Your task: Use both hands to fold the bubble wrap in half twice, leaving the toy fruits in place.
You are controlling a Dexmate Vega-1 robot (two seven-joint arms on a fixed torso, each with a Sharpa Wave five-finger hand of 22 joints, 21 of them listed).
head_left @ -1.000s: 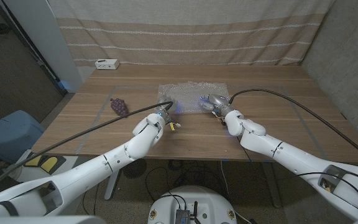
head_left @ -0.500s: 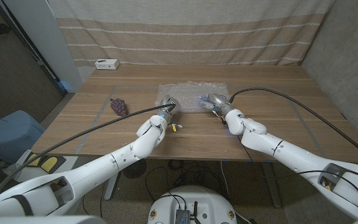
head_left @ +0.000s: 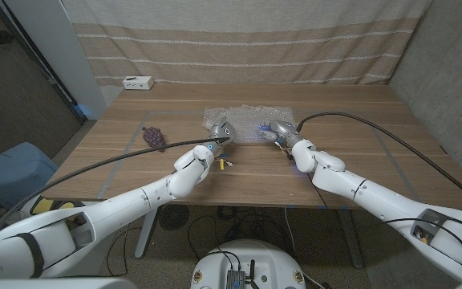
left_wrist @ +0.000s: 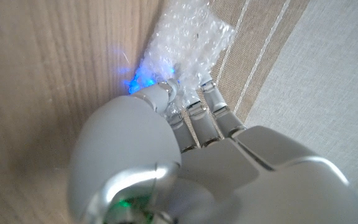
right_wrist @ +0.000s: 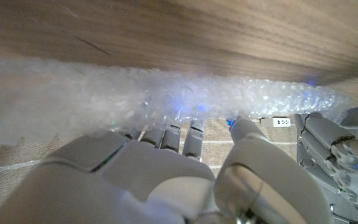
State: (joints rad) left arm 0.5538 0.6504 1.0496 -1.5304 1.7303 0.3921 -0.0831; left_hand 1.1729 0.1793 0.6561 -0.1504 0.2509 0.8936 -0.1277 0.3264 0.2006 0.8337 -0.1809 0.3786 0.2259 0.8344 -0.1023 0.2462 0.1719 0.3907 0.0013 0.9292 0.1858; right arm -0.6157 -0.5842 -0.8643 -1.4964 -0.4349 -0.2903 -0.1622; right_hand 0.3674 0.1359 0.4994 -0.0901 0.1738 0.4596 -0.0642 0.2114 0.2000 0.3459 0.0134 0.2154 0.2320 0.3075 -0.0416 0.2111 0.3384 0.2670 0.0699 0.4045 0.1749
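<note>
The clear bubble wrap [head_left: 248, 118] lies on the wooden table [head_left: 351, 120], towards its far middle. My left hand [head_left: 219, 131] grips the wrap's near left edge, and my right hand [head_left: 281, 131] is part open at its right side. Only my left hand holds the wrap. In the left wrist view my left hand's fingers [left_wrist: 194, 118] pinch the bubble wrap [left_wrist: 188, 37] against the thumb. In the right wrist view the bubble wrap [right_wrist: 166, 93] lies along the table beside my right hand's fingers, with my left hand [right_wrist: 337, 143] at its other end. A toy bunch of purple grapes [head_left: 153, 137] sits left of the wrap.
A white box [head_left: 137, 82] stands at the table's far left edge. A striped curtain [head_left: 239, 40] hangs behind the table. A small yellow piece [head_left: 224, 163] shows by my left wrist. Bare wood lies to the right of the wrap.
My left hand has closed on the wrap's near edge, and my right hand has hardly moved. The wrap looks about as long front to back as before. The grapes have stayed put.
</note>
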